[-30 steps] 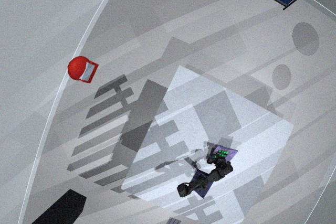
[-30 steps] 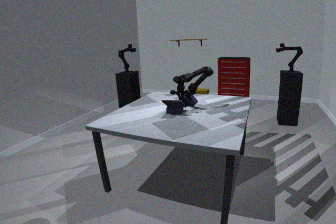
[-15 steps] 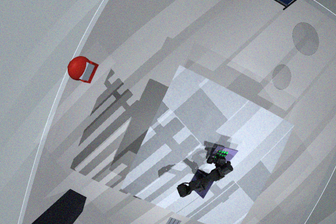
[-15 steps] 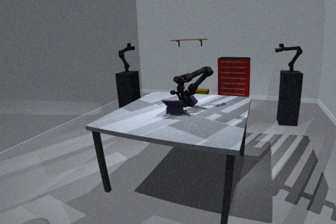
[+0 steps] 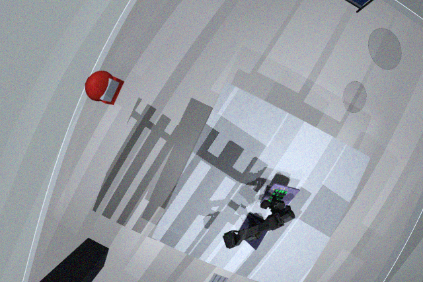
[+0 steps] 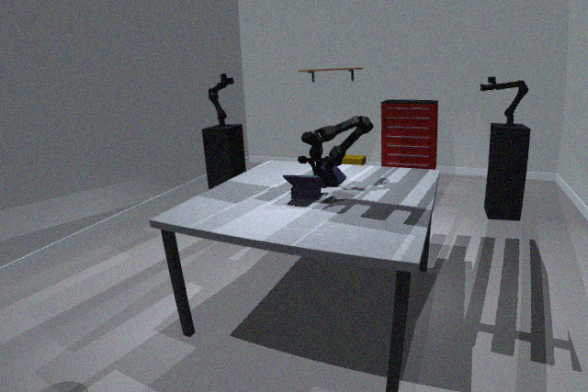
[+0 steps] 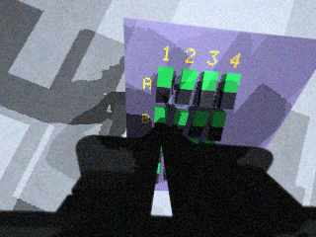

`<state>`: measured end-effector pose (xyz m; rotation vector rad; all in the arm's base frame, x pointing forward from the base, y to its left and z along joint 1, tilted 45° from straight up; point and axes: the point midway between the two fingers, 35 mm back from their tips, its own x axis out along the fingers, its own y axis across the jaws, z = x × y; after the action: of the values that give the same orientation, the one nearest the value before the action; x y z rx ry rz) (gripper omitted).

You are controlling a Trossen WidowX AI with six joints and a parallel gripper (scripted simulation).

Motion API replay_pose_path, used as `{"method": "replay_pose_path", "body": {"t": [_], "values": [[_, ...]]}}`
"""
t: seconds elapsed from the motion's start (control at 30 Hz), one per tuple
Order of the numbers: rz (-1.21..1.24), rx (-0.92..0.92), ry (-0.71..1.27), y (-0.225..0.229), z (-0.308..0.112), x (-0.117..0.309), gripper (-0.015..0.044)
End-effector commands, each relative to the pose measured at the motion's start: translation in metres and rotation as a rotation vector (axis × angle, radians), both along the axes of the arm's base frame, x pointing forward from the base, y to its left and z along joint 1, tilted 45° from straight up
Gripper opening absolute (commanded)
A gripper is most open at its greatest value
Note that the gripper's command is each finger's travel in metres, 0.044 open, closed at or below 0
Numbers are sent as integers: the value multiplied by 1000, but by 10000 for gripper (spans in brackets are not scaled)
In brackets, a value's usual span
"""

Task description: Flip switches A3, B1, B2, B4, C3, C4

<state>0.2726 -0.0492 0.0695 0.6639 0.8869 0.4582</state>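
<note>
The purple switch panel (image 5: 291,193) (image 6: 306,186) (image 7: 276,64) stands on the table. In the wrist view, A1 (image 7: 165,77), A2 (image 7: 189,79), A3 (image 7: 209,81) and A4 (image 7: 231,82) show green far halves and dark near halves. B1 (image 7: 160,115) and B2 (image 7: 181,118) show green; B3 (image 7: 199,118) and B4 (image 7: 217,118) are in shadow. Their tilts are hard to tell. Row C is mostly hidden behind the fingers. My gripper (image 7: 161,127) is shut and empty, its tips seen just on the near side of B1 and B2. Contact cannot be told.
The panel sits on the white table (image 6: 246,217). The arm's dark base (image 6: 333,175) is beside the panel on the near side. Broad shadows cross the table and the panel. A red drawer cabinet (image 6: 409,136) and two other arms on black pedestals stand beyond the table.
</note>
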Motion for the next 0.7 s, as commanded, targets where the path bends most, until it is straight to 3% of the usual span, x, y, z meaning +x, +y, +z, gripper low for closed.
{"method": "replay_pose_path", "body": {"t": [0.0,0.37,0.67], "values": [[-24,-8,-28,-26,23,-20,0],[-27,-7,-32,-46,13,-23,0],[-9,-8,-16,-25,-5,-2,0]]}}
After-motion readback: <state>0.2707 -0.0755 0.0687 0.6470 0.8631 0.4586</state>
